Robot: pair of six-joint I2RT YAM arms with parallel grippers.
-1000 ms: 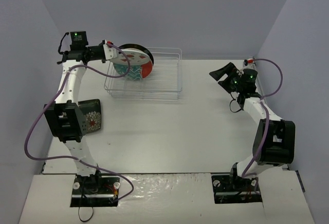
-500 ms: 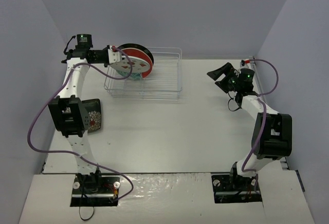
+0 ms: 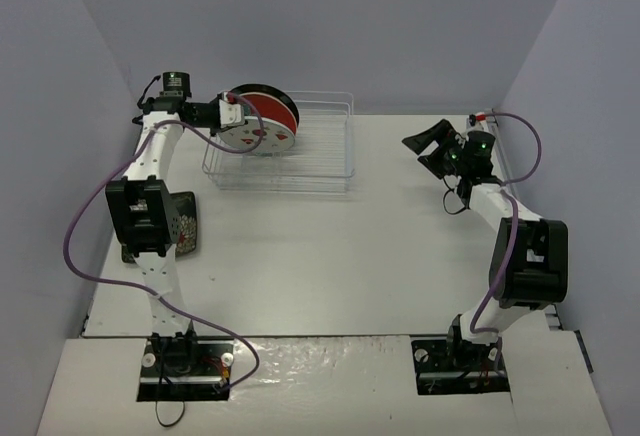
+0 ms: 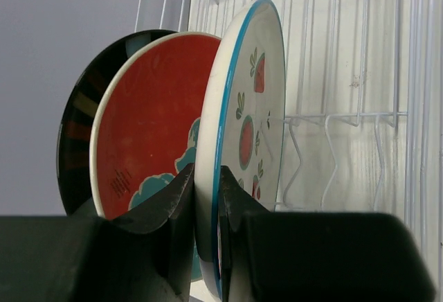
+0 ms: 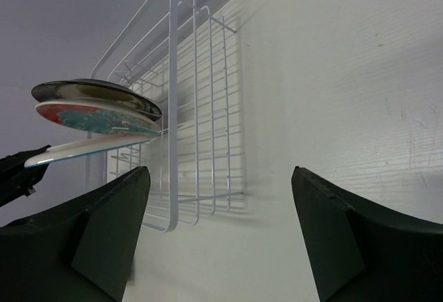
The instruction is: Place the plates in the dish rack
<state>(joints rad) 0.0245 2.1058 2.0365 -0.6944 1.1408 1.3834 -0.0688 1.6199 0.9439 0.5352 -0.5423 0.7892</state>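
The dish rack (image 3: 320,146), white wire, sits at the bench's far edge, left of centre. Three plates stand on edge at its left end. The black-rimmed plate (image 4: 76,122) is outermost, the red-and-teal plate (image 4: 152,136) is in the middle, and the white spotted plate (image 4: 252,108) has its rim between the left gripper's (image 4: 206,177) jaws, perhaps not yet seated among the prongs. The black floral plate (image 3: 186,228) lies flat near the left edge.

At the left end of the white wire dish rack (image 3: 325,156) stand three round plates, packed close: a black-rimmed plate (image 4: 76,136), a red-and-teal plate (image 4: 152,122) and a white red-spotted plate (image 4: 252,108). The left arm's fingers (image 4: 173,219) pinch the rim of the spotted one. The slots to their right gape open. Front-left of the rack, a black floral rounded-square plate (image 3: 186,226) lies on the desk (image 3: 350,256), partly beneath the left arm (image 3: 145,216).
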